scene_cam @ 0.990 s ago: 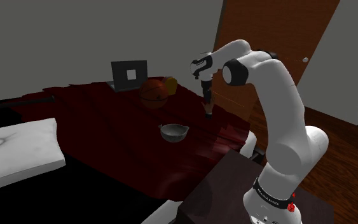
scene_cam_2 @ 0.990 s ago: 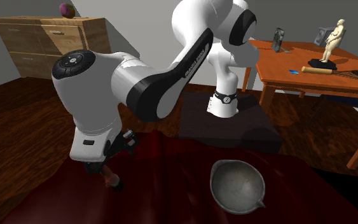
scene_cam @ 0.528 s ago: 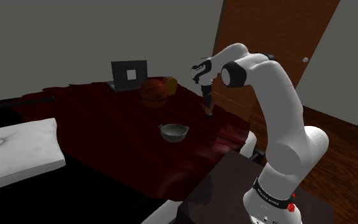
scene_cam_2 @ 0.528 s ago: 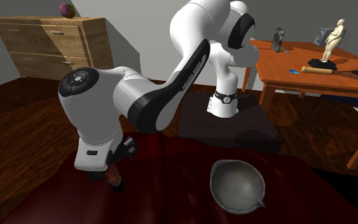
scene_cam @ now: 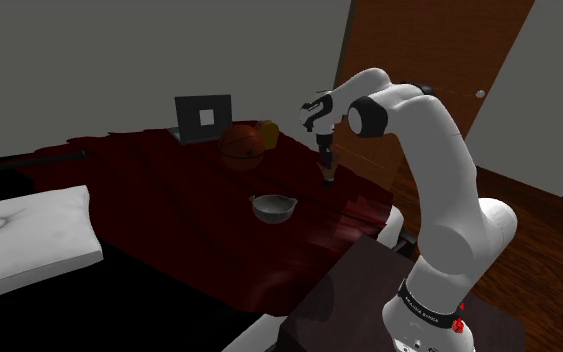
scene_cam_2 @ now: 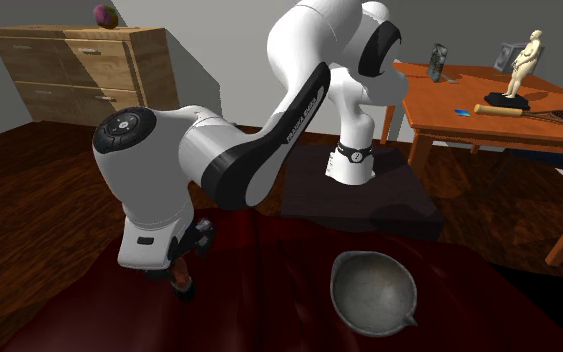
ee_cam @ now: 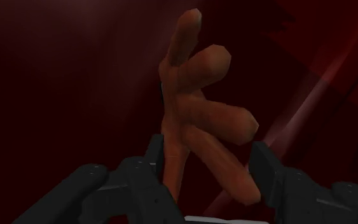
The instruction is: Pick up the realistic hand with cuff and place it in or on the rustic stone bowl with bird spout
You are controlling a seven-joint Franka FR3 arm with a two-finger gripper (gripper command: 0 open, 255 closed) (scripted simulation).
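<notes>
The reddish-brown hand [ee_cam: 193, 95] lies on the dark red tabletop [scene_cam: 169, 200], its spread digits pointing up toward the gripper [ee_cam: 209, 159]. The black fingers [ee_cam: 155, 153] stand on either side of the hand's lower part and press against it. In the shoulder view the gripper [scene_cam: 326, 168] points straight down at the table's far right side, with the hand [scene_cam: 327, 181] at its tip. The grey bowl [scene_cam: 272, 208] sits a short way toward the shoulder view's lower left of it. In the second exterior view the bowl [scene_cam_2: 372, 292] is right of the gripper [scene_cam_2: 174, 272] and the hand [scene_cam_2: 182, 287].
An orange ball [scene_cam: 241, 145] and a dark framed panel [scene_cam: 204, 118] stand at the table's back. A white slab [scene_cam: 24, 240] lies at the shoulder view's left. The dark stand [scene_cam: 354, 290] is lower right. A wooden dresser [scene_cam_2: 79, 65] and an orange table [scene_cam_2: 489, 115] stand behind the arm.
The gripper came down from above onto the hand over the last second; in the last half second the arm has barely moved.
</notes>
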